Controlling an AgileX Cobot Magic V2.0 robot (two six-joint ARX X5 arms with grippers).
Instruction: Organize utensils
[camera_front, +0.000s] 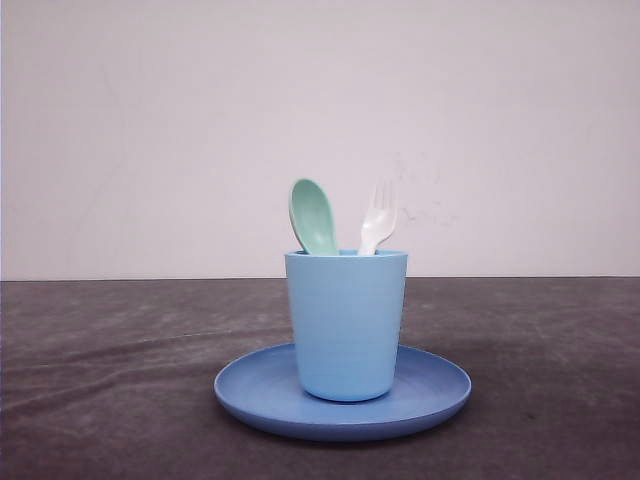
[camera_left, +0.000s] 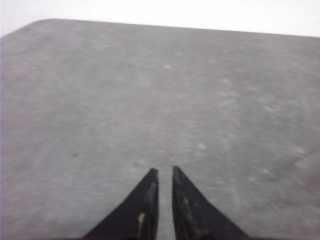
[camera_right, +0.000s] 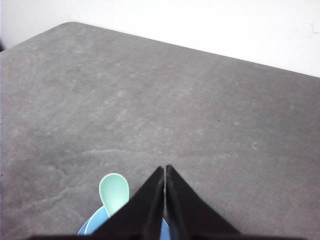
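The mint-green spoon (camera_front: 314, 215) and white fork (camera_front: 378, 217) stand heads-up, side by side in the light blue cup (camera_front: 346, 325), which sits on the round blue plate (camera_front: 342, 392) on the grey table (camera_front: 100, 360). The right gripper (camera_right: 165, 172) hangs high and well back from the cup with its jaws pressed together on nothing, the spoon bowl well beyond its tips. The left gripper (camera_left: 165, 173) hovers over bare tabletop, jaws nearly touching and holding nothing.
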